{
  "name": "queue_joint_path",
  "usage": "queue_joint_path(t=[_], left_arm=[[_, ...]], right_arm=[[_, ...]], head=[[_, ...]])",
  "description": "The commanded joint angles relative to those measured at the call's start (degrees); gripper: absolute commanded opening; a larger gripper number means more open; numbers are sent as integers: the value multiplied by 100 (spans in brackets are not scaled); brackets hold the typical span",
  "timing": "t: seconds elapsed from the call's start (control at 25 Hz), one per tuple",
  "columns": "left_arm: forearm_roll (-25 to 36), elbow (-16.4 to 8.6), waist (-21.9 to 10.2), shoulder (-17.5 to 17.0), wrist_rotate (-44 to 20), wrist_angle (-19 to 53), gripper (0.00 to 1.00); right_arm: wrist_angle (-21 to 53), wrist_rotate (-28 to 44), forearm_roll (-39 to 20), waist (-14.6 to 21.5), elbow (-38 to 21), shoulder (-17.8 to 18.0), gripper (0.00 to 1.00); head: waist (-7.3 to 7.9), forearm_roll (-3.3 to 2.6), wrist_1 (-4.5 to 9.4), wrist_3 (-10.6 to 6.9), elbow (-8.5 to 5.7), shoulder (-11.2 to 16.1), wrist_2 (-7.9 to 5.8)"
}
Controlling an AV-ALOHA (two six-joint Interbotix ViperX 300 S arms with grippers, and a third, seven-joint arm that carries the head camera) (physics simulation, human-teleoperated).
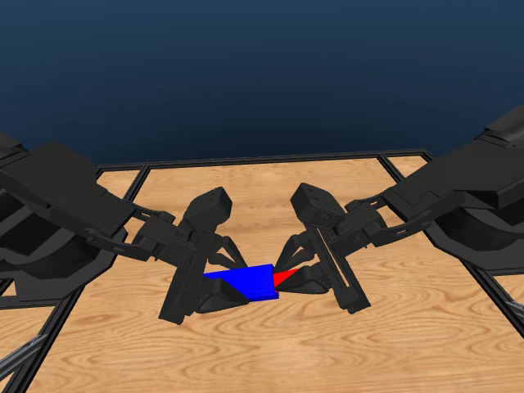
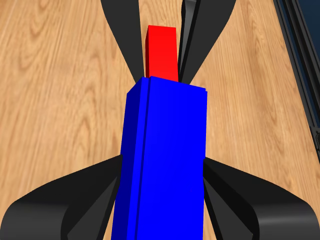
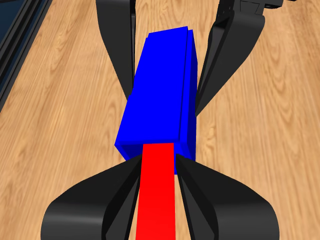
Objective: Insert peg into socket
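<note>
Over the middle of the wooden table [image 1: 246, 352] the two arms meet nose to nose. The left gripper [image 1: 214, 288] has its jaws clamped on either side of the blue socket [image 1: 247, 282], which it holds lying roughly level above the wood. The right gripper [image 1: 304, 277] is closed on the red peg [image 1: 282, 278], jaws pressed against its sides. The peg's front end sits inside the socket's opening; only a short red stretch shows between the socket's face and the right jaws. From the wrist views peg and socket line up end to end.
</note>
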Motion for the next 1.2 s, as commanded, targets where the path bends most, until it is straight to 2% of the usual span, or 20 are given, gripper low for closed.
queue_joint_path(t=[0.04,0.12,0.2,0.24,0.28,0.36,0.44,0.52,0.56,0.64,0.68,0.76,0.92,0.96,1.0,1.04,1.08,1.12,1.16,1.2], left_arm=[[-145,39,218,-263,167,-466,0],[-209,25,217,-260,256,-389,0],[-376,175,157,-150,361,-667,0],[-313,106,232,-252,249,-562,0],[-305,168,225,-205,235,-525,0],[-482,83,138,-291,482,-567,0],[-473,236,142,-204,388,-659,0],[-542,206,313,-269,327,-640,0],[-537,253,101,-237,430,-726,0],[-518,351,137,-170,356,-635,0],[-597,210,205,-153,474,-466,0],[-598,511,55,-167,434,-1063,0],[-760,320,137,-179,498,-950,0],[-789,342,147,-204,564,-785,0],[-840,484,128,-151,582,-1047,0],[-833,444,127,-92,639,-840,0],[-820,350,120,-183,615,-910,0],[-697,396,37,-161,680,-1112,0],[-870,452,85,-85,690,-985,0],[-804,382,72,-173,647,-1136,0]], right_arm=[[81,335,-240,196,-221,-2,0],[235,532,-430,214,-288,129,0],[258,755,-551,235,-306,168,0],[354,833,-613,228,-305,129,0],[337,944,-626,237,-253,127,100],[460,1103,-767,236,-213,30,100],[525,1293,-873,235,-180,-112,100],[657,1467,-986,248,-122,-237,100],[801,1619,-1109,259,-51,-240,100],[1051,1864,-1294,289,9,-394,100],[1435,2018,-1455,317,11,-473,100],[1546,2426,-1719,392,71,-587,100],[2192,3346,-2377,582,175,-751,100],[2362,3567,-2519,625,81,-857,100],[2397,3822,-2693,633,255,-783,100],[2707,4033,-2804,679,209,-794,100],[2723,4232,-2968,738,182,-907,100],[2925,4440,-3120,698,270,-878,100],[2965,4627,-3250,698,153,-893,0],[3034,4716,-3354,762,154,-811,0]], head=[[19,6,-119,-1,-109,-42,4],[20,9,-123,17,-111,-50,10],[13,10,-140,43,-110,-60,20],[10,12,-143,52,-109,-66,32],[0,12,-151,64,-109,-74,42],[-15,11,-166,69,-111,-85,58],[-27,11,-187,71,-114,-95,75],[-37,11,-207,83,-118,-99,88],[-40,13,-214,86,-122,-98,100],[-46,11,-225,90,-130,-91,100],[-49,10,-232,95,-133,-89,99],[-55,9,-235,104,-142,-83,98],[-88,-1,-240,109,-147,-85,96],[-94,-3,-240,110,-145,-88,96],[-97,-3,-240,115,-144,-91,98],[-100,-3,-239,120,-143,-92,101],[-103,-3,-239,127,-141,-95,101],[-105,-4,-233,133,-142,-96,102],[-105,-3,-231,138,-143,-96,104],[-107,-4,-236,144,-142,-96,101]])
